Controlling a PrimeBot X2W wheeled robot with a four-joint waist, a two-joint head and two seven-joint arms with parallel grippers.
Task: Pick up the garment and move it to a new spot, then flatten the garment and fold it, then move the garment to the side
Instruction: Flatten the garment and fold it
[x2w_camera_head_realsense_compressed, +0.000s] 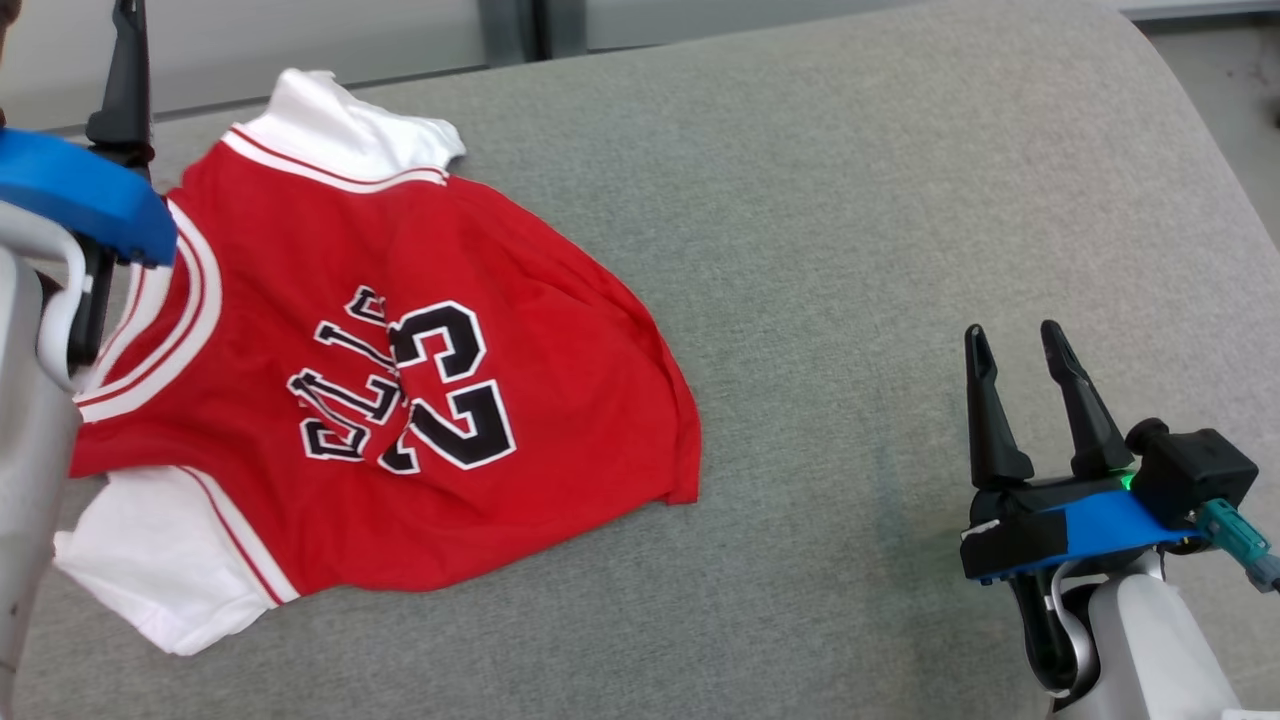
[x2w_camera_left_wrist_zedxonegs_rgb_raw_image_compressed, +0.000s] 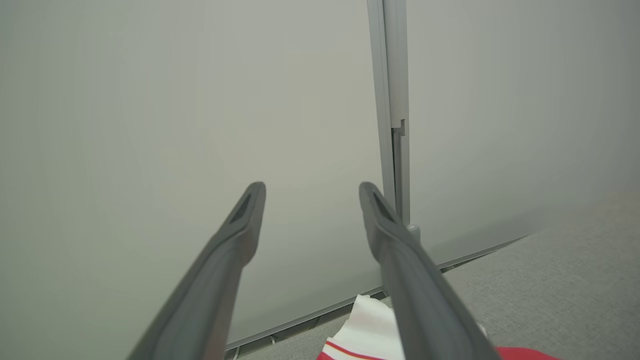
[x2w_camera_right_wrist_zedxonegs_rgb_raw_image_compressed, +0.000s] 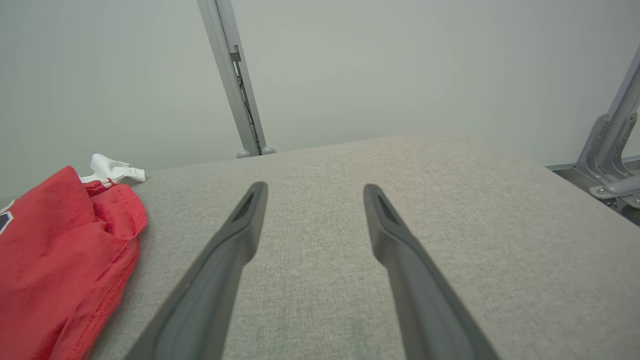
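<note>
Grey fabric surface (x2w_camera_head_realsense_compressed: 850, 250), pale wall panels (x2w_camera_left_wrist_zedxonegs_rgb_raw_image_compressed: 150, 100) behind, upright metal post (x2w_camera_left_wrist_zedxonegs_rgb_raw_image_compressed: 392, 100) between them, even light

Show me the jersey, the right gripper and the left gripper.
jersey (x2w_camera_head_realsense_compressed: 560, 380), head view, red body.
right gripper (x2w_camera_head_realsense_compressed: 1012, 335), head view, between its fingertips.
left gripper (x2w_camera_left_wrist_zedxonegs_rgb_raw_image_compressed: 311, 187), left wrist view, between its fingertips.

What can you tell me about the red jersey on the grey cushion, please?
It is a red jersey of soft cloth with white sleeves, red-and-white striped trim and a black, white-edged 23 with lettering. It lies spread open but rumpled on the grey cushion, at the robot's left, hem toward the middle. The open left gripper sits by its far sleeve, gripping nothing.
</note>
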